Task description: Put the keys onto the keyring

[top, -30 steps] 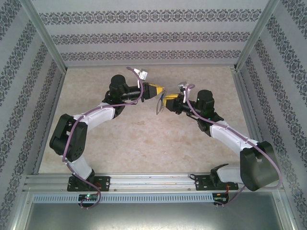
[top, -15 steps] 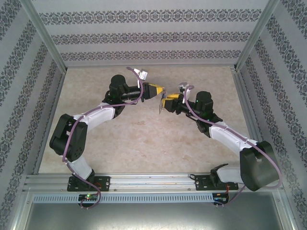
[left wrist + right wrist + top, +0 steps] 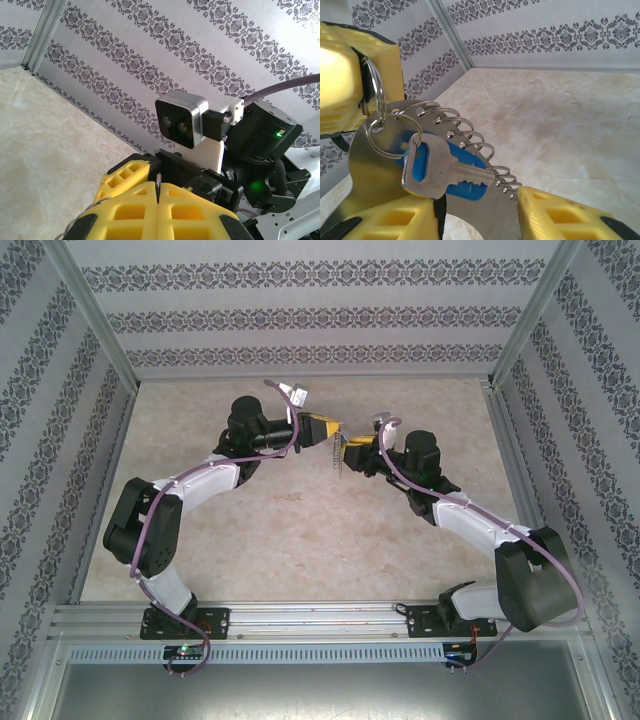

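The silver, blue-tagged key (image 3: 445, 172) hangs against the flat grey keyring (image 3: 367, 170), held in the air between the two arms above the table (image 3: 300, 540). The left gripper (image 3: 158, 197) is clenched on the keyring's top end. The right gripper (image 3: 480, 222) is part open and grips nothing yet. Over the last second the right arm has closed in on the left, so the threading seems nearly finished

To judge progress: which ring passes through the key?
The lower, smaller ring; the larger ring above it is clamped by the left gripper.
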